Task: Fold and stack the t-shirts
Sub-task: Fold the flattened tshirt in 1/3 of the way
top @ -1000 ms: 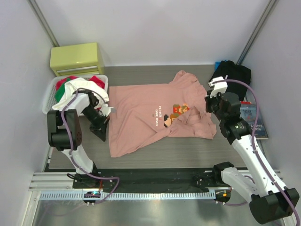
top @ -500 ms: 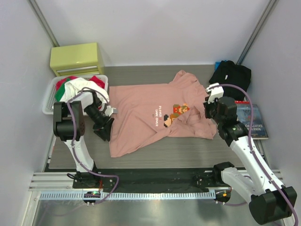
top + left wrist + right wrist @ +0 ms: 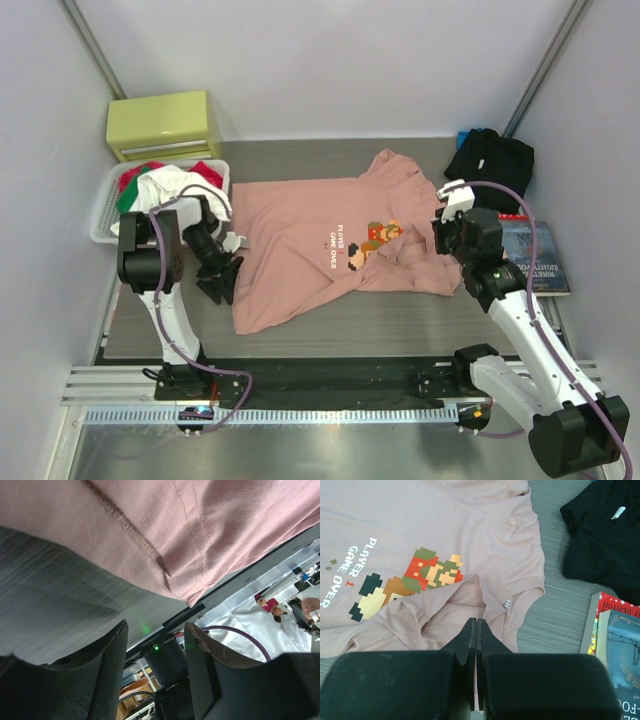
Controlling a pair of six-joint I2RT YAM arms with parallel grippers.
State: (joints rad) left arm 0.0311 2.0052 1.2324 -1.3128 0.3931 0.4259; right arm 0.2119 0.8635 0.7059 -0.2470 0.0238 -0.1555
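Note:
The salmon-pink t-shirt (image 3: 300, 245) lies spread on the grey table, print up, with its right sleeve and collar rumpled. The black t-shirt (image 3: 490, 155) sits bunched at the back right. My left gripper (image 3: 222, 275) is low at the pink shirt's left hem, open with nothing between its fingers; in the left wrist view the gripper (image 3: 155, 635) points under the hem of the pink t-shirt (image 3: 200, 530). My right gripper (image 3: 447, 235) hovers over the collar. Its wrist view shows the gripper (image 3: 476, 622) shut and empty above the pink t-shirt (image 3: 420, 530), with the black t-shirt (image 3: 605, 535) at upper right.
A white basket (image 3: 103, 232) of red, green and white clothes stands at the left behind my left arm. A yellow-green box (image 3: 163, 122) sits behind it. Books (image 3: 535, 255) lie at the right edge beside my right arm, and the books (image 3: 615, 630) also show in the right wrist view.
My left gripper has opened and moved slightly lower at the pink shirt's left hem. My right arm has shifted a little toward the near side, still shut.

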